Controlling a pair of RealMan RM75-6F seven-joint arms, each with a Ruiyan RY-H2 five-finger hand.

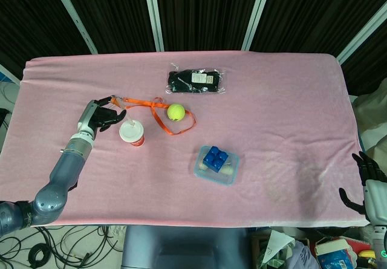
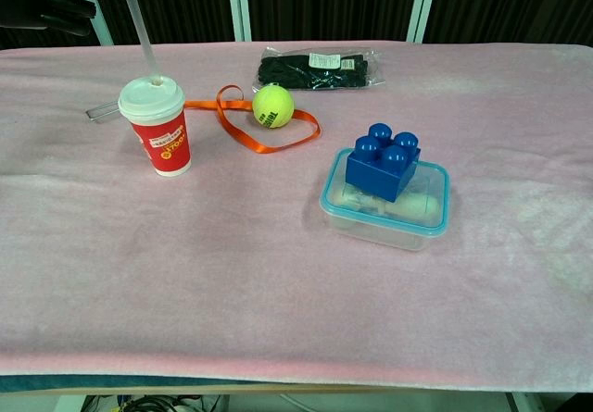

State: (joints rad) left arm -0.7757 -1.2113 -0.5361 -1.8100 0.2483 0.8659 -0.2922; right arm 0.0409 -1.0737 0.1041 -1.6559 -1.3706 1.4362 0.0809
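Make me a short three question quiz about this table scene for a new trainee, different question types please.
1. True or false: the blue building block sits in the clear plastic container.
2. Which thing lies nearest the tennis ball? A) the orange lanyard B) the packet of black items C) the right hand
3. Fill in: the left hand is beside the red paper ____ with a straw.

Key: 1 false; 2 A; 3 cup
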